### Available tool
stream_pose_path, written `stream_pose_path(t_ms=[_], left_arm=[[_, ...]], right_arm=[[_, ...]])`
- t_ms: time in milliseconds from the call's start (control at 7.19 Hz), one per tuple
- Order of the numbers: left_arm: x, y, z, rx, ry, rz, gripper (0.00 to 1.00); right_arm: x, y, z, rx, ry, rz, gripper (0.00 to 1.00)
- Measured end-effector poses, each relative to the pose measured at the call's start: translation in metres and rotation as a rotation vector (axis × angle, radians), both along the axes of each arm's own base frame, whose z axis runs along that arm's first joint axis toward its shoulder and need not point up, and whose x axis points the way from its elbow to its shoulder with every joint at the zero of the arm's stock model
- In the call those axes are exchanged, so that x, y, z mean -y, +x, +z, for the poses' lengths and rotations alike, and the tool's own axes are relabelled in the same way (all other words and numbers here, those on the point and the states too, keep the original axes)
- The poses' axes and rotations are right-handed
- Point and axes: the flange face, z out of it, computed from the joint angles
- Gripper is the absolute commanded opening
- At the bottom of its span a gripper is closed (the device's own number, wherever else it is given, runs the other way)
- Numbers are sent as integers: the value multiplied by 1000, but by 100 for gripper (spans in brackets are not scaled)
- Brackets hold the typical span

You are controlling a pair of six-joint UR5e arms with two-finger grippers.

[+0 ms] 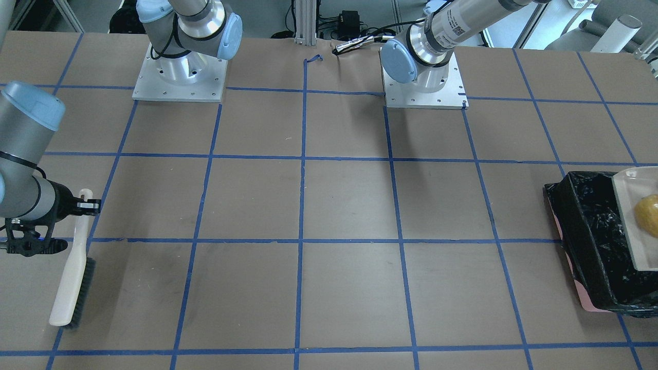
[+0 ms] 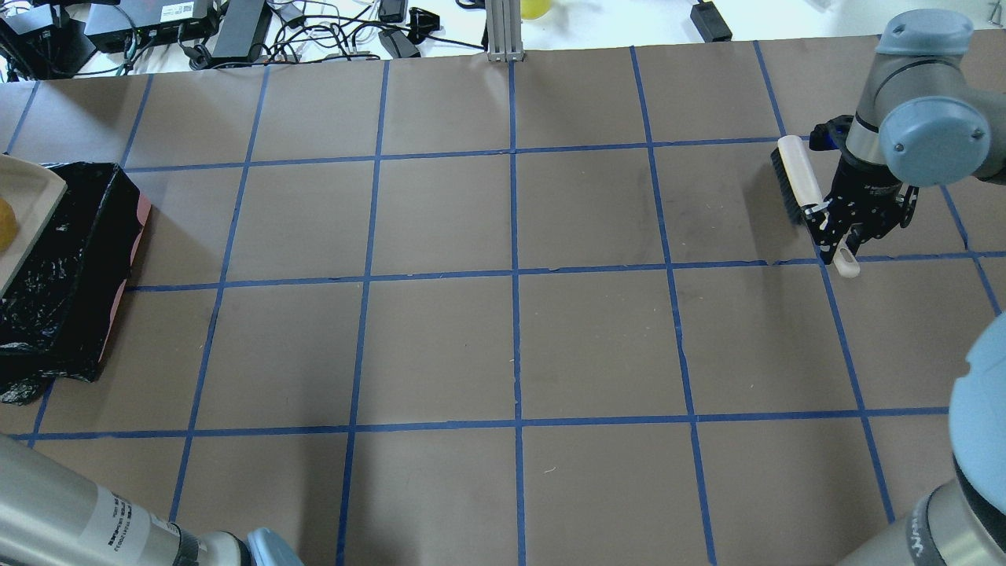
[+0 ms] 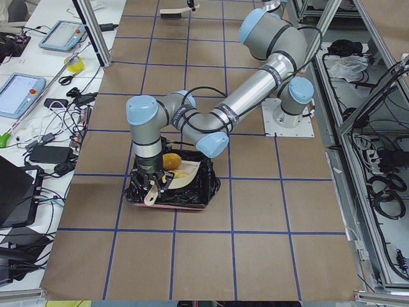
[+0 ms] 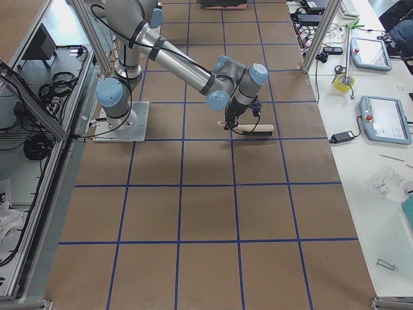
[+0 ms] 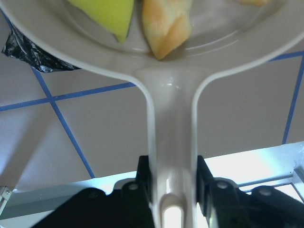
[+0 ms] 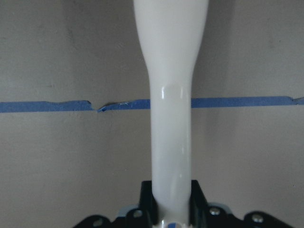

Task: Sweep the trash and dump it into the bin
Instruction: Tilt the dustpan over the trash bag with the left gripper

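Note:
My left gripper [image 5: 172, 173] is shut on the handle of a beige dustpan [image 5: 171, 118] and holds it over the bin [image 1: 591, 241], a pink-sided box lined with a black bag. The pan holds the yellow sponge wedge [image 5: 107, 14], the tan croissant-like bread [image 5: 164, 23] and the golden-brown oval [image 1: 647, 213]. The bin also shows in the overhead view [image 2: 71, 267] at the table's left edge. My right gripper [image 2: 833, 228] is shut on the white handle of a brush [image 2: 798, 177], whose dark bristles rest on the table far from the bin.
The table is brown paper with a blue tape grid [image 2: 515, 267]. The two arm bases [image 1: 180, 77] stand at the robot's side. Cables and power bricks [image 2: 236, 31] lie beyond the far table edge.

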Motion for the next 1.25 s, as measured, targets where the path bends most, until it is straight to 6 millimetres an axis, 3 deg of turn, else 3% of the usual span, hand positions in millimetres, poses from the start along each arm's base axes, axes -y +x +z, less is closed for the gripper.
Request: stream_pose_path(t_ms=[417, 834, 973, 1112, 1251], left_arm=[[-10, -12, -15, 45, -29, -12, 0], [-16, -19, -13, 57, -9, -68, 0], [-18, -21, -17, 66, -15, -74, 0], [-22, -25, -24, 89, -28, -77, 0], [-28, -31, -30, 109, -37, -80, 0]], right_arm=[[-1, -2, -3, -16, 3, 4, 0], [-2, -3, -6, -30, 12, 6, 0], [-2, -3, -6, -31, 14, 6, 4], [-1, -3, -7, -30, 15, 7, 37], [-2, -4, -8, -30, 17, 10, 56]])
